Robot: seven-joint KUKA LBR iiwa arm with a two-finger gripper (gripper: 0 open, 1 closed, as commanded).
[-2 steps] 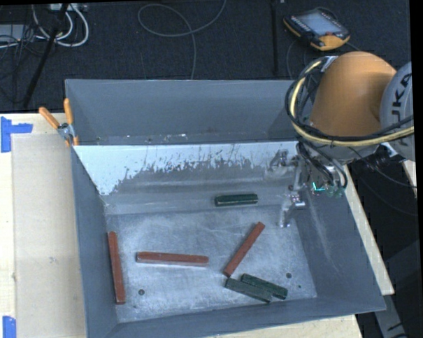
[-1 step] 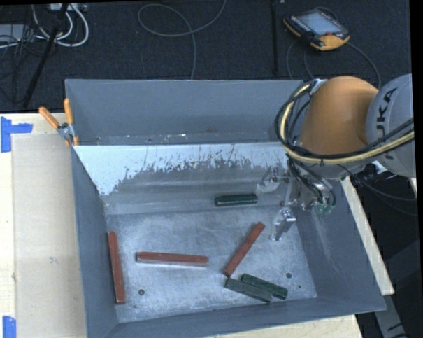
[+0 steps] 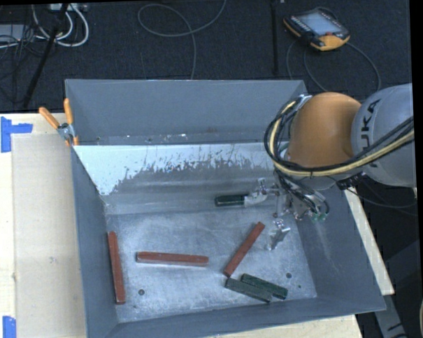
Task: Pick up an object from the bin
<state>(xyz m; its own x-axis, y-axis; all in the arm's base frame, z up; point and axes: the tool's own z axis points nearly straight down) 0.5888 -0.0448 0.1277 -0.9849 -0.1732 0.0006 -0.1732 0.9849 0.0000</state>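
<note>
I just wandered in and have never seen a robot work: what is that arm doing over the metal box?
A robot arm reaches into a grey bin from the right to pick something out. Its gripper hangs low at the bin's right side, beside the upper end of a slanted reddish-brown stick. Two similar sticks lie further left, and dark green blocks lie nearer the front. Everything but one dark green block, up at the gripper, rests on the bin floor.
</note>
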